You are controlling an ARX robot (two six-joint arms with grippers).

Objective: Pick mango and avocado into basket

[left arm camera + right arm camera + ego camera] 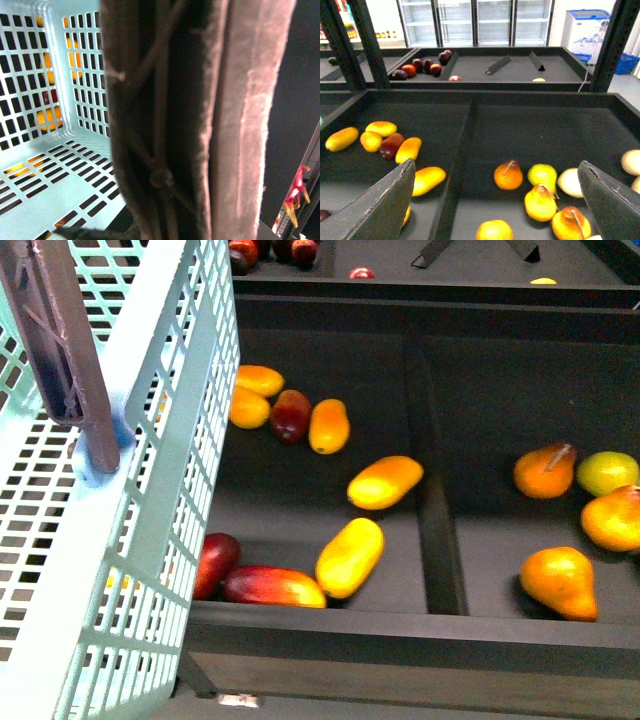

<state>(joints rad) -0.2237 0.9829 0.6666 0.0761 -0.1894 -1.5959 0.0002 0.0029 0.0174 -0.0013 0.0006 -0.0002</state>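
Front view shows a mango (pixel 350 557) near the basket (pixel 170 490); right wrist view alone shows the right gripper (pixel 496 164) spread wide. Behind the handle (pixel 240 120), the left gripper's state cannot be told.

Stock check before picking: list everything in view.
Basket: one, teal, left; brown-grey handle raised.
Mangoes: at least five, yellow-orange, left compartment.
Red mangoes: three, dark red, same compartment.
Pears: at least four, orange, one yellow-green, right compartment.
Back-bin fruit: several, dark red, far bin.
Bin: one, black, divided, holds the fruit.
Right gripper: one, dark grey, open above the bin.
Left gripper: not made out; the handle fills its view.
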